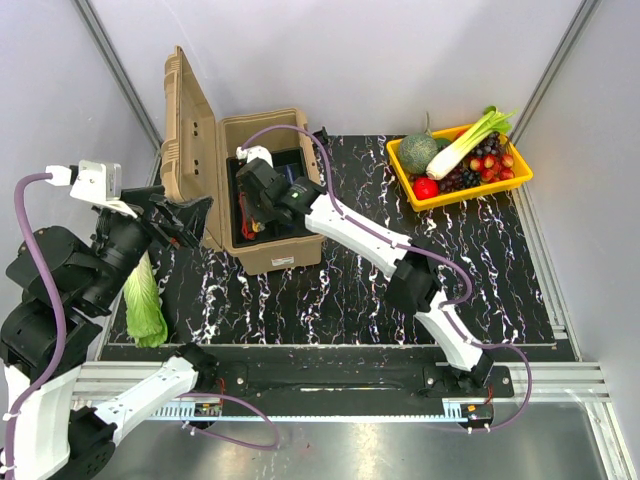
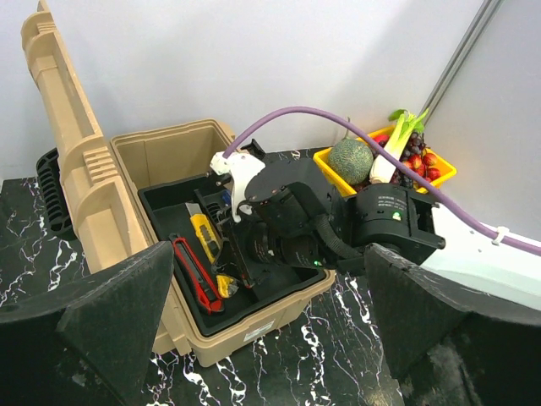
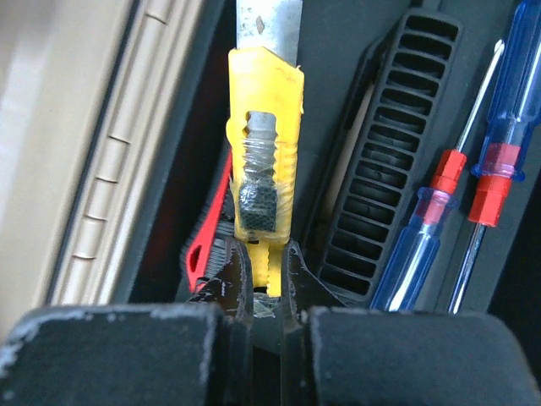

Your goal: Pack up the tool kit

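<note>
The tan toolbox stands open at the back left, its ribbed lid raised. My right gripper reaches down into its black inner tray. In the right wrist view that gripper is shut on the near end of a yellow utility knife, which lies low in the tray. A red cutter lies beside it, and two blue-handled screwdrivers rest to the right. My left gripper hangs open and empty left of the box, facing the toolbox front.
A head of lettuce lies on the marbled black table under the left arm. A yellow tray of vegetables and fruit sits at the back right. A black ribbed part lies in the toolbox between knife and screwdrivers.
</note>
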Motion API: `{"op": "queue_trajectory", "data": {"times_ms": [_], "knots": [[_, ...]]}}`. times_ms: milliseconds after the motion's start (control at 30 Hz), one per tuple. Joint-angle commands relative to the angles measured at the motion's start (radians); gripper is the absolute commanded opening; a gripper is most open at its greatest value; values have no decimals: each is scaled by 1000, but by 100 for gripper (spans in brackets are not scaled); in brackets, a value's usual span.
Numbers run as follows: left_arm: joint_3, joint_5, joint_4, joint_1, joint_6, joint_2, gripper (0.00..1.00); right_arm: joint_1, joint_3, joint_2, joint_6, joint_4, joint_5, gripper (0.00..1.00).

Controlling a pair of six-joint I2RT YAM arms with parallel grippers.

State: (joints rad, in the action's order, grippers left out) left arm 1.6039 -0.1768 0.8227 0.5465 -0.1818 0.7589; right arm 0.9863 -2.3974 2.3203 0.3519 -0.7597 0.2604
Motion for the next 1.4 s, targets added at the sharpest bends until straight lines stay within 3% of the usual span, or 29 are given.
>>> {"op": "queue_trajectory", "data": {"times_ms": [0,167,267,533,1067,1367], "knots": [[16,-13,-20,3,-4,-9,99,3,-49,20,-31,-26,66,0],[8,-13,-19,3,-2,-16,99,3,-49,45,-18,-26,105,0],[8,-15,-20,3,-2,-18,99,3,-58,59,-5,-26,123,5],[11,-15,-20,3,-1,-16,99,3,-92,62,30,-32,158,44],[40,-50,-8,3,-25,9,99,0,-85,-97,67,-20,189,48],[143,-159,1,3,-76,146,99,-81,151,-370,130,-24,228,65]]}}
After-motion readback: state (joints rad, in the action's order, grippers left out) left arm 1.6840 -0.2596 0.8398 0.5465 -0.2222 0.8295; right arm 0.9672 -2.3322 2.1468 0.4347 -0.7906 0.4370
